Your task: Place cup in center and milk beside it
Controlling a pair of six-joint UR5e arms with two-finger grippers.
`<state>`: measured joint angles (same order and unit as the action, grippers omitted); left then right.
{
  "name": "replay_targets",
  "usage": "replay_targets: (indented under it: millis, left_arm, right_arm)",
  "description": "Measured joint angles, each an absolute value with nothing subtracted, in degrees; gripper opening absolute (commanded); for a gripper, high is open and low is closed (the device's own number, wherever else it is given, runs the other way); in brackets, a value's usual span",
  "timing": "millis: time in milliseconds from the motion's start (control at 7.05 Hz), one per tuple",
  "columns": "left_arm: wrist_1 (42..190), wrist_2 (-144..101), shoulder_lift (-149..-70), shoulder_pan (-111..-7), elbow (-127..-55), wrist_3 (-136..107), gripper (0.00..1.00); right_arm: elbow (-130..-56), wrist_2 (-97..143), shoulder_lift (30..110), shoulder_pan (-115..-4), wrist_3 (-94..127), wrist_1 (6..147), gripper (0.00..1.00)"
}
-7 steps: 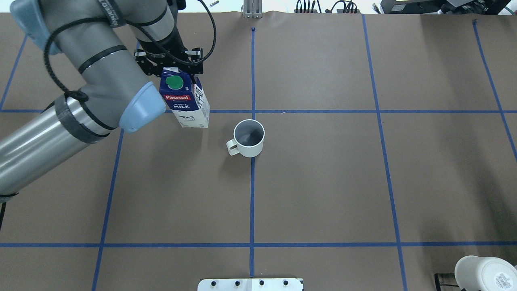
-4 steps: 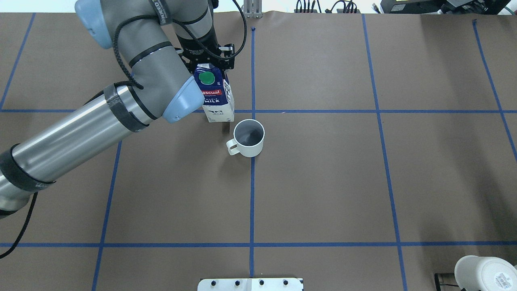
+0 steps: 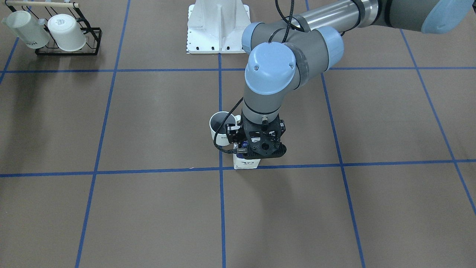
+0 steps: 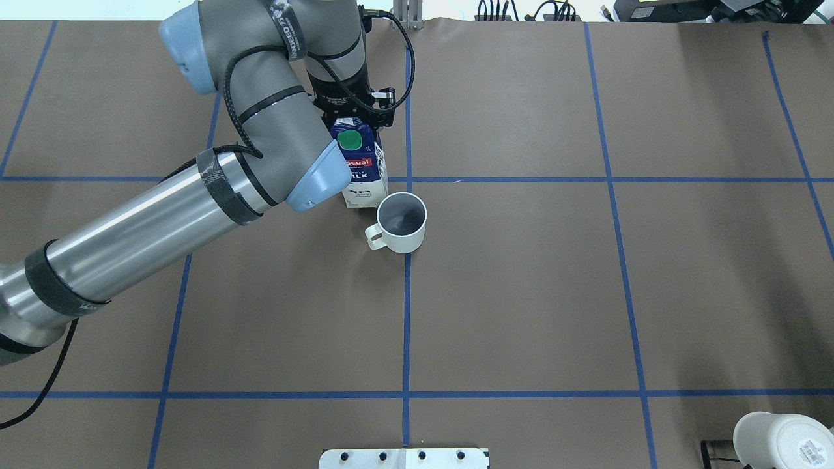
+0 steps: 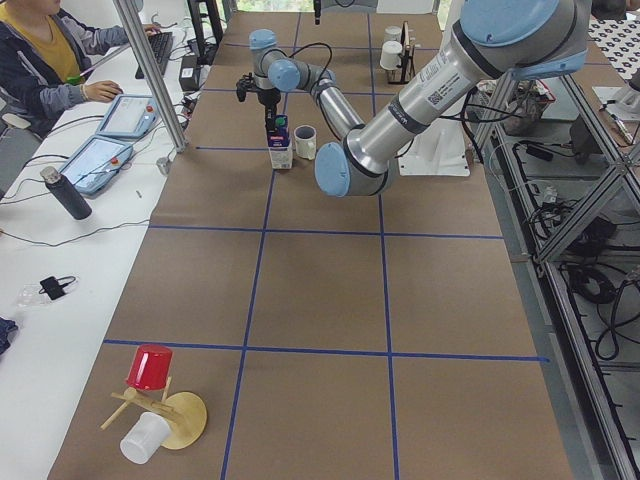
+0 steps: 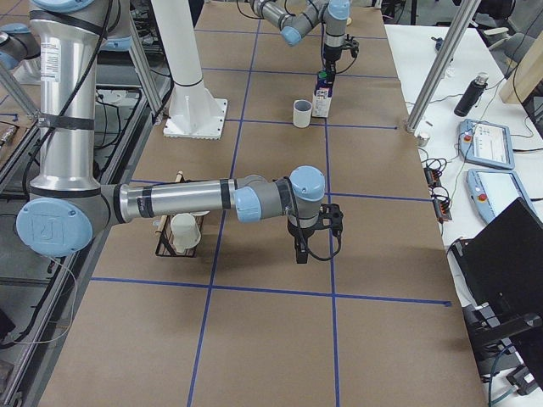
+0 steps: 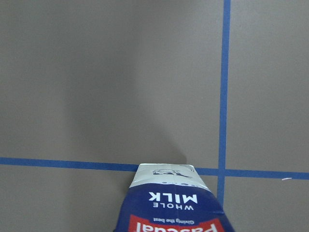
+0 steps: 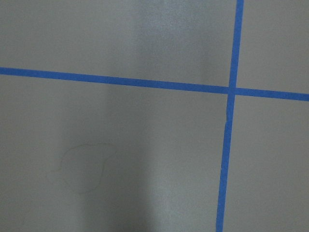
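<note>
Brown matte paper covers the table [image 4: 521, 293], ruled into squares by blue tape, and a small white ceramic cup [image 4: 402, 223] with a dark grey inside and a loop handle stands upright on the central blue tape line [image 4: 406, 312], on the robot's side of the crossing line. Just beside it, on its far left side as the robot sees it, stands the tall navy-and-white milk carton [image 4: 363, 172] with a red label and a round green screw cap, upright over the crossing tape line. Whether its base rests on the paper or hangs just clear cannot be told. The left gripper [image 4: 355, 120] comes down from above with its fingers clamped on the carton's top ridge. The right gripper [image 6: 304, 253] hangs low over bare paper well apart from the cup, and whether its fingers are apart or together cannot be told. A black wire rack [image 3: 67, 48] with two white mugs sits at the table's near right corner.
</note>
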<state>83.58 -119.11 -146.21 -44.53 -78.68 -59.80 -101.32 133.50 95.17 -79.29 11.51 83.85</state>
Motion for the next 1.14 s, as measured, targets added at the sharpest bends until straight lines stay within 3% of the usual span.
replay_targets:
  millis: [709, 1135]
  left_arm:
    - [83.2, -119.1, -145.5, -44.8, -82.1, -61.2, 0.98]
    - [82.8, -119.5, -134.4, -50.7, -97.2, -58.9, 0.98]
  right_arm:
    - [-101.5, 134.2, 95.0, -79.4, 11.5, 83.8, 1.00]
    - [-101.4, 134.1, 94.7, -79.4, 11.6, 83.8, 1.00]
